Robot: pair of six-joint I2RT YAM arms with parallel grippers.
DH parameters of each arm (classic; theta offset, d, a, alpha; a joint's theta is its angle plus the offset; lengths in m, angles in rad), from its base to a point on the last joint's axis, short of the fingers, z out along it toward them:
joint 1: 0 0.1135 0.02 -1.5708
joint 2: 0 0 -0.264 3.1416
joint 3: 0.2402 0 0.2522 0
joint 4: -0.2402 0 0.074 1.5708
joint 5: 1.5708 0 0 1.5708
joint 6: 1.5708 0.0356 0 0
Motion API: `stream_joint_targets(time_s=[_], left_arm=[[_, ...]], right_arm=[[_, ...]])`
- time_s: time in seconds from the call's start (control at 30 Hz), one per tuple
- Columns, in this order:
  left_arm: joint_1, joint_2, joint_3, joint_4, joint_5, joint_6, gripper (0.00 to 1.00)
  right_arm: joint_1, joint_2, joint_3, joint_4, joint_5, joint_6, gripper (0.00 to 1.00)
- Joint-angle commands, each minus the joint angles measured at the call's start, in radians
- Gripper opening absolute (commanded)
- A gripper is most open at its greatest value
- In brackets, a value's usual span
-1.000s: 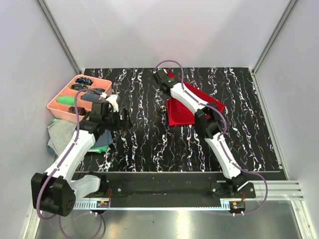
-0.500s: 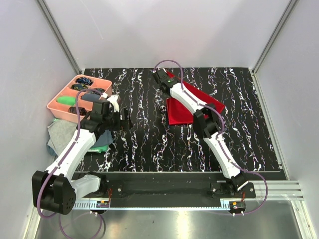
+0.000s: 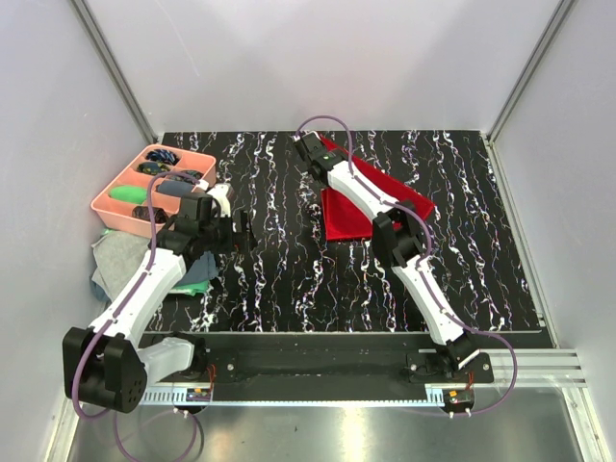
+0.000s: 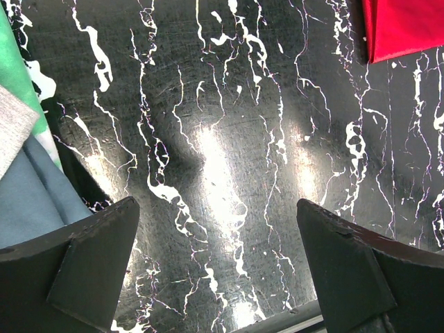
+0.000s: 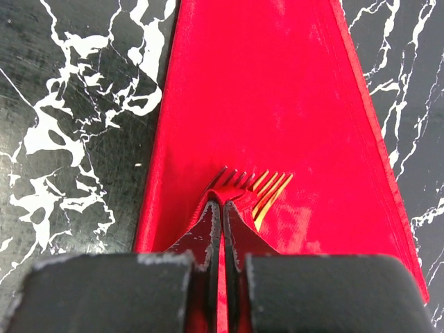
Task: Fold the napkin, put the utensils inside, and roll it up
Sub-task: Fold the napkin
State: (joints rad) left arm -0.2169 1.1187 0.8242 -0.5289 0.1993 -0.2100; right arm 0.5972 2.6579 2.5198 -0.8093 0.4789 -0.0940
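Red napkin flat on counter, fork tines and gold tines lying on it. Right gripper jaws pinched together, on napkin just behind tines. Left gripper jaws wide, over bare counter beside cloth pile.

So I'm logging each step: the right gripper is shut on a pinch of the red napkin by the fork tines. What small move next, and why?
Probably draw that pinched edge of the napkin over the fork tines, starting the roll. The right gripper is shut on a fold of cloth beside the tines, which lie bare on the napkin; the left gripper hangs open over bare table.
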Motion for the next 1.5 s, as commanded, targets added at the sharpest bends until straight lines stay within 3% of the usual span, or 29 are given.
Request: stream_joint_targets(time_s=[0.0,0.23,0.4,0.5,0.67,0.87,1.47], left_arm=[[-0.002,0.007,0.032,0.032,0.025,0.004,0.99],[-0.002,0.009,0.032,0.029,0.022,0.004,0.99],[-0.002,0.012,0.033,0.029,0.023,0.004,0.99],[-0.002,0.010,0.032,0.027,0.022,0.006,0.99],[-0.002,0.004,0.032,0.027,0.019,0.004,0.99],[-0.002,0.003,0.030,0.027,0.034,0.001,0.99],[-0.002,0.000,0.029,0.027,0.040,0.000,0.99]], right_arm=[[-0.005,0.020,0.054,0.030,0.007,-0.010,0.02],[-0.005,-0.013,0.066,0.033,-0.031,-0.003,0.25],[-0.004,-0.082,0.059,0.035,-0.082,0.010,0.53],[0.007,-0.137,0.027,0.033,-0.094,0.013,0.60],[0.035,-0.231,-0.108,0.033,-0.158,0.074,0.58],[0.061,-0.213,-0.168,-0.004,-0.206,0.132,0.51],[0.062,-0.073,-0.116,-0.024,-0.140,0.155,0.43]])
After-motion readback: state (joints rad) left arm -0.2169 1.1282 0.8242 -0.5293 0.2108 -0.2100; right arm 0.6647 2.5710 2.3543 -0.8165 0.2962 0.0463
